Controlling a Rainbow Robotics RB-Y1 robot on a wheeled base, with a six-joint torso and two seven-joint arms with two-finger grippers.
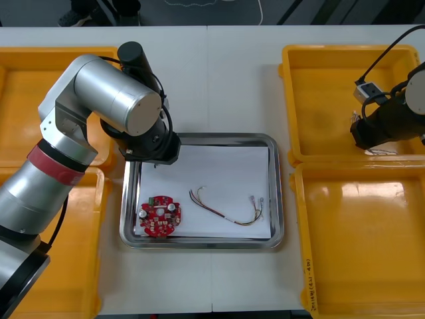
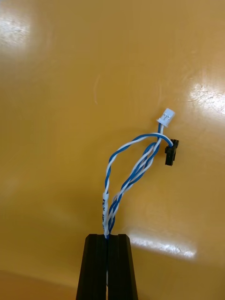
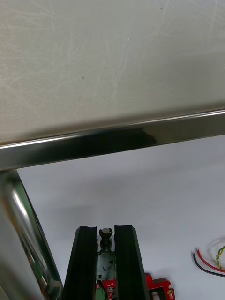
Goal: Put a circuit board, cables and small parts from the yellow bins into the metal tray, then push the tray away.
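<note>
Metal is gleaming all round the tray (image 1: 277, 193), which is sitting mid-table with a white lining. The round red circuit board (image 1: 159, 216) is lying in its near left corner, and a red and yellow cable (image 1: 226, 211) is lying across the middle, beside the board and apart from it. The left arm (image 1: 113, 100) is leaning over the tray's far left corner, its bulky wrist hiding the left gripper (image 3: 105, 228) from above. From the wrist camera that gripper is hovering inside the tray, just short of the far rim, with a red edge of the board peeking out behind it, mostly cut off. A small dark thing (image 3: 105, 234) with a pale rounded top is showing right at the gripper's tip. It is being gripped between the fingers. Over on the right, the right gripper (image 2: 107, 236) is low down inside the far right yellow bin (image 1: 332, 73), clamped tight on a twisted blue and white cable (image 2: 126, 178) near one end. The rest is looping out beyond the fingertips against the bin floor; whether it is touching the floor I cannot tell. A white plug (image 2: 166, 116) and a black plug (image 2: 171, 153) are sitting at the loop's far end. From above, this cable is hardly showing beneath the dark wrist.
</note>
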